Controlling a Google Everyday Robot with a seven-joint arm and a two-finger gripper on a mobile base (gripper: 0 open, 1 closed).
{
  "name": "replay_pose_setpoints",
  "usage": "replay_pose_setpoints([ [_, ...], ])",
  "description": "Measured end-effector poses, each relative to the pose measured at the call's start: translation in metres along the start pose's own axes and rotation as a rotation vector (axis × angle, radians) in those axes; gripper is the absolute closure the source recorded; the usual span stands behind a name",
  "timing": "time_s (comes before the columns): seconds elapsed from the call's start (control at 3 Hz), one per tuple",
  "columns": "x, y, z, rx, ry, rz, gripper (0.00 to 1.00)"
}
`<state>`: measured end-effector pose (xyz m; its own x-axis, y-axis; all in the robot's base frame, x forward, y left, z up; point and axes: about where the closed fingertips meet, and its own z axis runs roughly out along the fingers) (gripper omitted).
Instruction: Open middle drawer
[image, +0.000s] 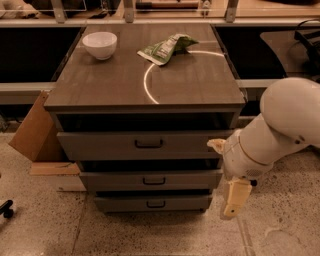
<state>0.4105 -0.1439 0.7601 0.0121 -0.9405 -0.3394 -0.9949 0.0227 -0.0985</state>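
While the middle drawer (115, 181) sits shut in the grey cabinet, second of three and flush with its neighbours, the job looks to me at the approach step, with nothing gripped yet. Its front is wide, flat and plain, with a small dark handle (154, 181) at the centre. Just off the drawer's right end hangs the gripper (221, 179), its two cream fingers spread well apart, one tip (216, 145) near the top drawer's corner and the other pointing at the floor. Next, I reckon, it must swing left to that handle, close on it and pull straight toward the near side. Above is the taller top drawer (100, 146), below the slim bottom one (120, 204), and on the cabinet top (100, 85) sit a white bowl (100, 45) and a green packet (167, 48).
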Motion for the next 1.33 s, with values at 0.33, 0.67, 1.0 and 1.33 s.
replay_pose_setpoints([
  [0.33,0.024,0.007,0.055,-0.033,0.072,-0.021,0.0],
  [0.67,0.052,0.013,0.12,-0.082,0.114,-0.02,0.0],
  [1.0,0.052,0.013,0.12,-0.082,0.114,-0.02,0.0],
  [1.33,0.061,0.001,0.137,-0.064,0.115,-0.038,0.0],
])
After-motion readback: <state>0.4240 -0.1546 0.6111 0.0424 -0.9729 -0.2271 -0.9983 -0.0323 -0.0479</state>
